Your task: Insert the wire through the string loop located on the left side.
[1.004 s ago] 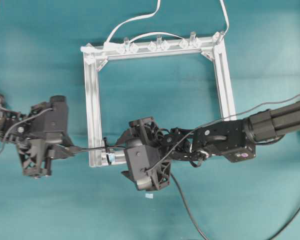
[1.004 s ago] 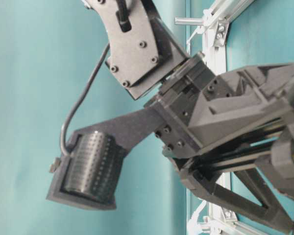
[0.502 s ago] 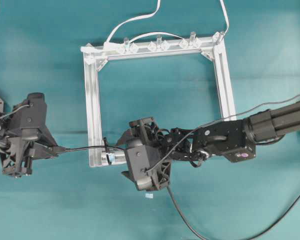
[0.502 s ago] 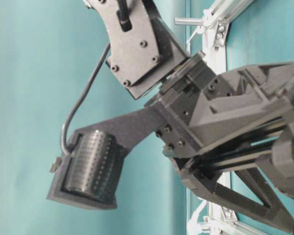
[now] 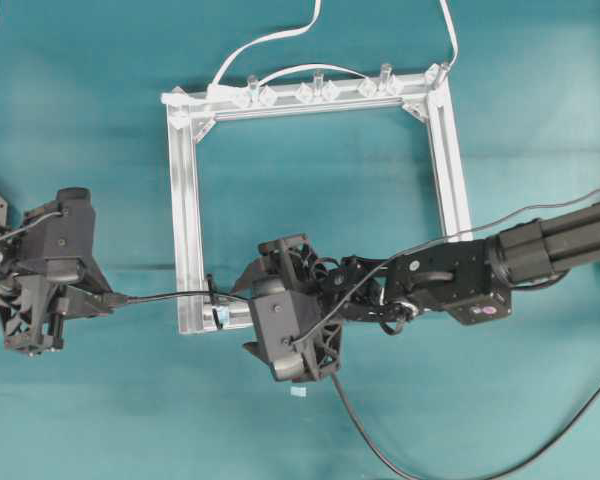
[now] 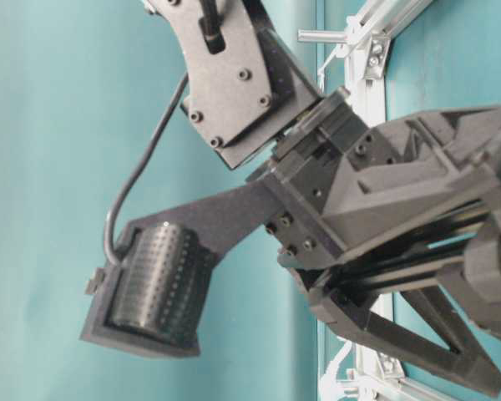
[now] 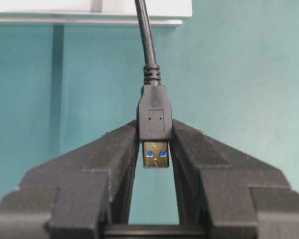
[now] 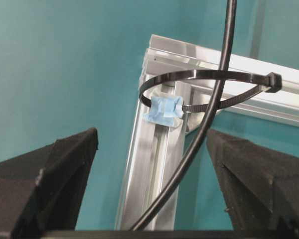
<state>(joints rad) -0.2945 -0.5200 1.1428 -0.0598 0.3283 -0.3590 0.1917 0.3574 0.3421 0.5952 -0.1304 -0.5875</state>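
Pulled leftward since a second ago, the left gripper [image 7: 154,149] clamps the wire [image 5: 165,296] by its plug [image 7: 154,119] between its fingers [image 7: 109,154]. Beyond them, the wire passes through the string loop [image 8: 199,89]. The right gripper [image 8: 149,189] gapes wide around it.

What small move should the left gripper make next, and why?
Probably open and let go of the plug. The wire already runs through the loop, the left gripper grips the plug, and the right gripper is open.
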